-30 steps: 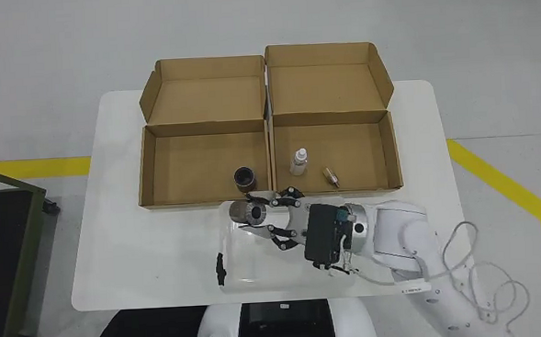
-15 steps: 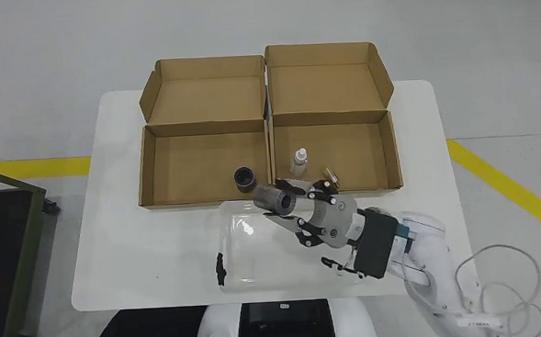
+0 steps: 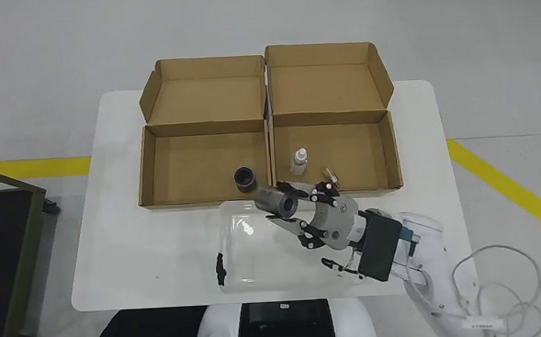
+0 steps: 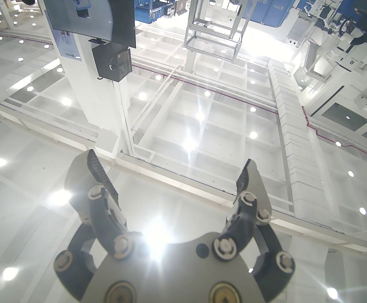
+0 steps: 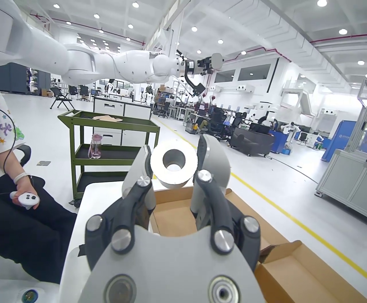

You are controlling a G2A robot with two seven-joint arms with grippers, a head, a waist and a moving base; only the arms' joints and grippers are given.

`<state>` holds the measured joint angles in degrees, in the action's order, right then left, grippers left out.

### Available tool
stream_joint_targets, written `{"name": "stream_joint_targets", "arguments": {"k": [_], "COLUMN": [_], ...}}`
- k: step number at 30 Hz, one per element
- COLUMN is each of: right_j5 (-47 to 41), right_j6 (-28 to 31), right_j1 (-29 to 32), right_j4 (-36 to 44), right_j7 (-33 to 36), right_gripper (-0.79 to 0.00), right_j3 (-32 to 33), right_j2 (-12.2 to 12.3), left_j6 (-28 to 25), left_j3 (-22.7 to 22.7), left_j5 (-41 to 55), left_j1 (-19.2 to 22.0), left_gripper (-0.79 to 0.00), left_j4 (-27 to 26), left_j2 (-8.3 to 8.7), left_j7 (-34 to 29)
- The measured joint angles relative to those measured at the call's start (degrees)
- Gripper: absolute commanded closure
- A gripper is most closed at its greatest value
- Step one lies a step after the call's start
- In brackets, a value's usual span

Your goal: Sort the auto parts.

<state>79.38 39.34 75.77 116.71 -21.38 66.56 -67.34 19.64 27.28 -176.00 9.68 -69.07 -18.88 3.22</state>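
Looks like a big open robotics lab: rows of desks [image 5: 197, 114], chairs [image 5: 61, 98], a green cart [image 5: 114, 123], yellow floor lines [image 5: 286, 214].

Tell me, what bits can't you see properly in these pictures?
- Top view: the small metal part and white bottle in the right box are too small to identify.
- Top view: the right arm covers part of the clear plastic thing.
- Right wrist view: the grey cylinder and the right jaws hide much of a cardboard box's floor.
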Motion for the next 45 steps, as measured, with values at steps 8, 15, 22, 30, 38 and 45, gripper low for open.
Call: {"name": "stream_joint_targets", "arguments": {"k": [8,15,22,30,38,45], "right_j5": [-2.0,-6.9,-10.6,-7.9,-8.6,-8.6], "right_j6": [2.2,3.3,1.2,-4.3,-6.1,-6.1], "right_j1": [-0.7,-3.6,-6.9,-18.9,-22.0,-22.0], "right_j4": [1.0,0.0,-1.6,-18.6,-22.0,-22.0], "right_j7": [9.2,19.9,31.2,30.6,28.3,28.4], "right_gripper": [0.0,0.0,0.0,0.0,0.0,0.0], "right_j3": [-0.4,-2.6,-5.8,-17.5,-20.1,-20.1], "right_j2": [0.2,0.1,-0.5,-3.9,-5.3,-5.2], "left_j6": [0.0,0.0,0.0,0.0,0.0,0.0], "left_j3": [0.0,0.0,0.0,0.0,0.0,0.0], "left_j5": [0.0,0.0,0.0,0.0,0.0,0.0], "left_j1": [0.0,0.0,0.0,0.0,0.0,0.0], "left_gripper": [-0.785,-0.785,-0.785,-0.785,-0.785,-0.785], "left_j4": [0.0,0.0,0.0,0.0,0.0,0.0], "left_j2": [0.0,0.0,0.0,0.0,0.0,0.0], "left_j7": [0.0,0.0,0.0,0.0,0.0,0.0]}}
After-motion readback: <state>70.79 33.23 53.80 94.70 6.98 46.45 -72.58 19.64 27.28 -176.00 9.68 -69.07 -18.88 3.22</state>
